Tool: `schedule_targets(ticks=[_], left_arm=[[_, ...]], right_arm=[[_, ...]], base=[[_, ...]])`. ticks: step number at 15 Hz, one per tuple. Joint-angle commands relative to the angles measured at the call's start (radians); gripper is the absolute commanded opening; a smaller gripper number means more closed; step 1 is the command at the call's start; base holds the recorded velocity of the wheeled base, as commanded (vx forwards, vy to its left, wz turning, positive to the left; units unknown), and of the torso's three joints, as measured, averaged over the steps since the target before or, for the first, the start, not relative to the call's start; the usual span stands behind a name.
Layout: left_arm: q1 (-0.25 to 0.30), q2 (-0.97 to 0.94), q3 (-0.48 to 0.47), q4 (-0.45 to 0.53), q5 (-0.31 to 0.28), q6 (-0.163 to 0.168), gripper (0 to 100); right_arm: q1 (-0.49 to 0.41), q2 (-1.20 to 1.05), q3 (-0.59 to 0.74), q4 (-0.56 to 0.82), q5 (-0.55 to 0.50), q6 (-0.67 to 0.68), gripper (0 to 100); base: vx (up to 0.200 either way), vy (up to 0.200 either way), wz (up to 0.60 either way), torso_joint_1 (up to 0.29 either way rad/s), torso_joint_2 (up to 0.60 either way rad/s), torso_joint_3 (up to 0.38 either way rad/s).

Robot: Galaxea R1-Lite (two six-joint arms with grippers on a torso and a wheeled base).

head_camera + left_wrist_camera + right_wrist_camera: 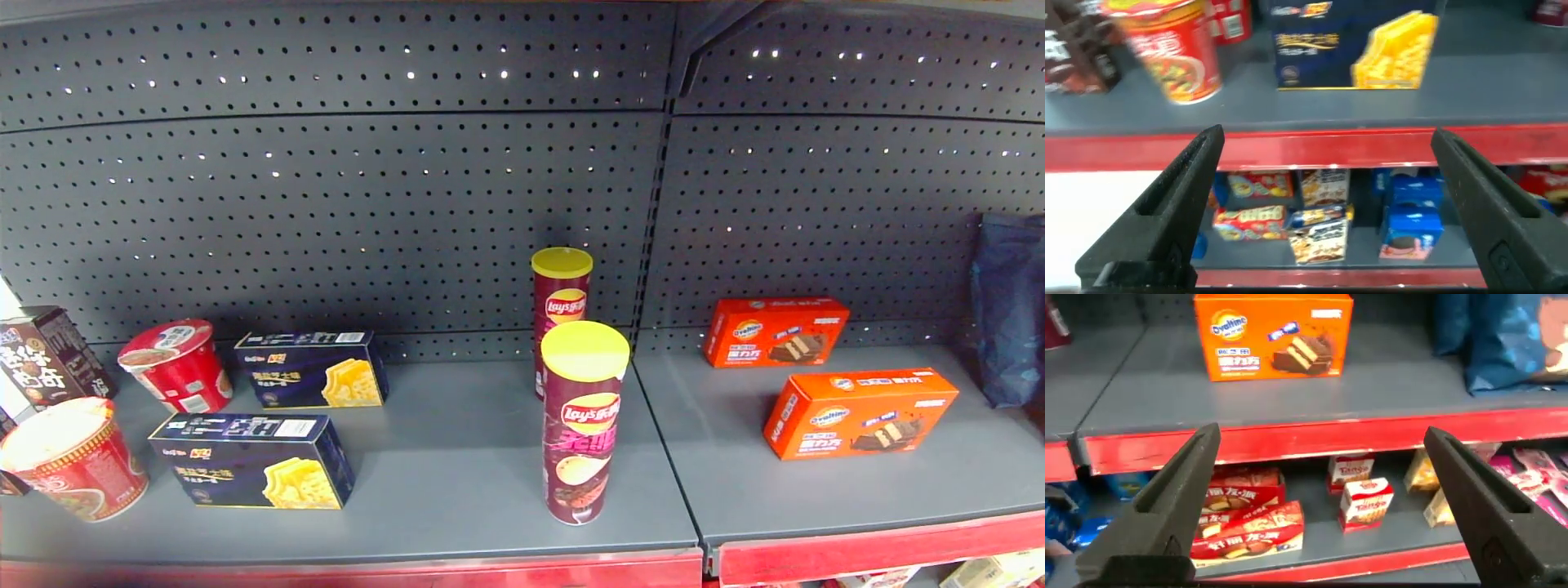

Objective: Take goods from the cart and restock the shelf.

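Note:
The grey shelf (457, 457) carries two maroon chip cans with yellow lids, one in front (581, 420) and one behind it (560, 306). Two orange boxes (857, 412) (774, 330) lie to the right, two dark blue cracker boxes (253, 459) (312, 367) and two red noodle cups (75, 457) (175, 364) to the left. My left gripper (1327, 212) hangs open below and in front of the shelf's red edge (1315, 149), facing snack boxes on the lower shelf. My right gripper (1323, 506) is open too, below the red edge (1315, 437), facing snack boxes on the lower shelf.
A dark brown carton (49, 355) stands at the far left and a dark blue bag (1008, 314) leans at the far right. A perforated back panel (367, 204) closes the shelf behind. The lower shelf holds several snack boxes (1245, 518) (1319, 220). Bare shelf lies between the cans and blue boxes.

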Motion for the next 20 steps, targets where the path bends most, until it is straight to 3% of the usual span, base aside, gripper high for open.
schedule_targets(ticks=[1,3,5,8,11,15,20], left_arm=[[-0.074,-0.021,0.0,0.0,-0.001,0.001,100],[-0.084,-0.051,0.0,0.0,0.001,-0.002,100],[-0.079,-0.079,0.0,-0.002,0.002,0.0,100],[-0.079,-0.087,0.0,-0.002,0.011,-0.002,100],[-0.079,-0.087,0.0,-0.002,0.01,0.006,100],[-0.079,-0.087,0.0,-0.002,0.01,-0.014,100],[-0.079,-0.087,0.0,-0.002,0.01,-0.014,100]], right_arm=[[0.0,0.005,0.001,-0.001,0.055,-0.031,100],[-0.003,0.006,-0.007,0.018,0.106,-0.036,100],[0.0,0.006,-0.013,0.033,0.02,-0.025,100],[0.0,0.006,0.001,-0.007,0.004,0.056,100],[0.0,0.006,0.001,-0.008,-0.019,0.053,100],[0.0,0.006,0.001,-0.008,-0.006,0.053,100],[0.0,0.006,0.001,-0.008,0.021,0.065,100]], base=[[0.0,0.0,0.0,0.0,0.0,0.0],[0.0,0.0,0.0,0.0,0.0,0.0],[0.0,0.0,0.0,0.0,0.0,0.0],[0.0,0.0,0.0,0.0,0.0,0.0],[0.0,0.0,0.0,0.0,0.0,0.0],[0.0,0.0,0.0,0.0,0.0,0.0],[0.0,0.0,0.12,0.0,0.0,0.001]])
